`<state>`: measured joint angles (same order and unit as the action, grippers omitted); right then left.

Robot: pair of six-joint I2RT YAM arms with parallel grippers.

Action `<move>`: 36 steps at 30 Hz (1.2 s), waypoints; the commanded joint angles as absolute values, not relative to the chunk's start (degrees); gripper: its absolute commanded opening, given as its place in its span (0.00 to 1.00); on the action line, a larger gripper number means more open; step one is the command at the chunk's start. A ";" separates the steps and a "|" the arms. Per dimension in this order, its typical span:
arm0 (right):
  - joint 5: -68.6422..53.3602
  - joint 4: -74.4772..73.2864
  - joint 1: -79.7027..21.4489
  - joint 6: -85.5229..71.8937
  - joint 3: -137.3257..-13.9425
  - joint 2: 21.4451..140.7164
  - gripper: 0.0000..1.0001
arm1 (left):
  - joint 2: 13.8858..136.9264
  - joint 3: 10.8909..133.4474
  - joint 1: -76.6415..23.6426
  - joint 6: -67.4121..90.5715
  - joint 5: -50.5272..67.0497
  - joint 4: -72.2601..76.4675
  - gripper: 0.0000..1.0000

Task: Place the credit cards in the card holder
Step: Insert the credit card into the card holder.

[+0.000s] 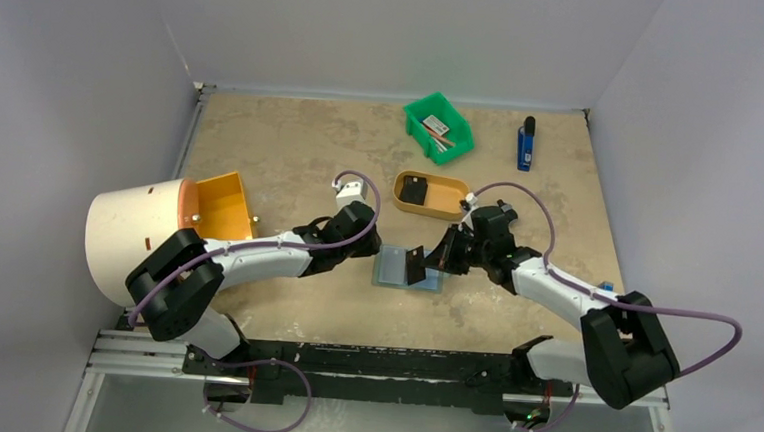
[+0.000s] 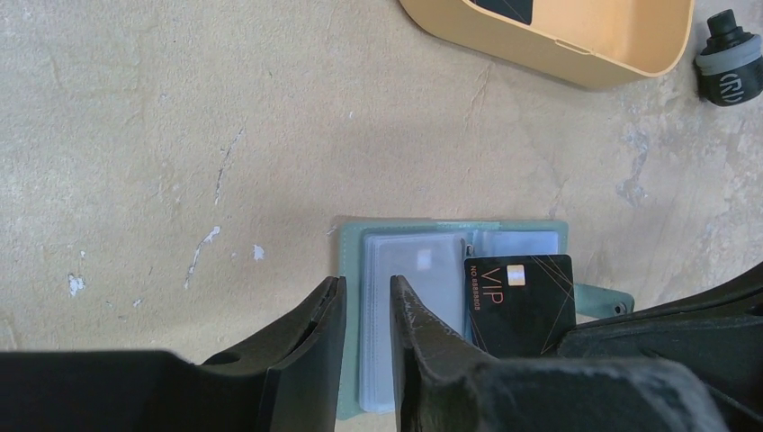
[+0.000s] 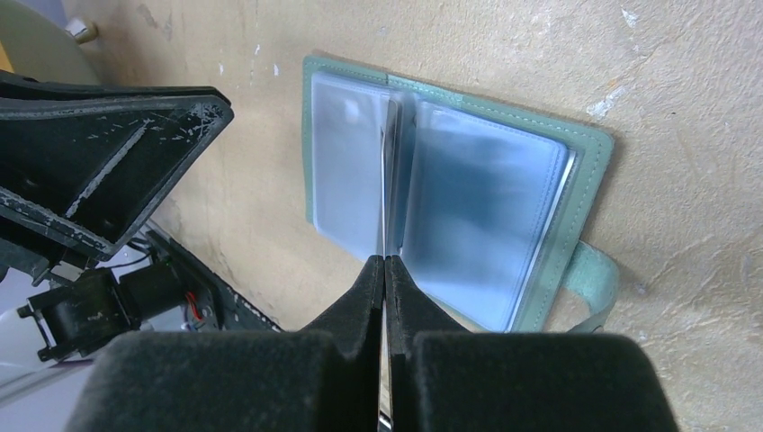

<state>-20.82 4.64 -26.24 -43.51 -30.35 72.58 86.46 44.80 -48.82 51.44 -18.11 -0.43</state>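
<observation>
The grey-green card holder lies open on the table, pale blue sleeves up. My right gripper is shut on a black credit card marked VIP. It holds the card upright over the holder's middle fold, and the right wrist view shows it edge-on between the sleeves. My left gripper is at the holder's left edge, with a narrow gap between its jaws and nothing gripped. A second black credit card lies in the tan tray.
Behind the holder is the tan oval tray, with a small black knob beside it. A green bin and a blue object sit at the back. An orange bin and a pale cylinder stand at the left.
</observation>
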 commanded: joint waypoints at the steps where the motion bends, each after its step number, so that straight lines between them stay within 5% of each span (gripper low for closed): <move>1: -23.02 7.80 -26.11 -43.12 -30.41 73.29 0.00 | 85.95 45.90 -48.88 51.99 -19.17 0.40 0.23; 36: -26.10 11.28 -26.11 -42.97 -28.97 74.66 0.00 | 86.97 44.48 -48.93 52.73 -18.85 0.62 0.21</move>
<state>-23.86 8.03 -26.24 -43.46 -28.60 73.91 86.78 44.77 -48.82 51.90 -18.31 -1.02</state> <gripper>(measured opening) 0.004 0.210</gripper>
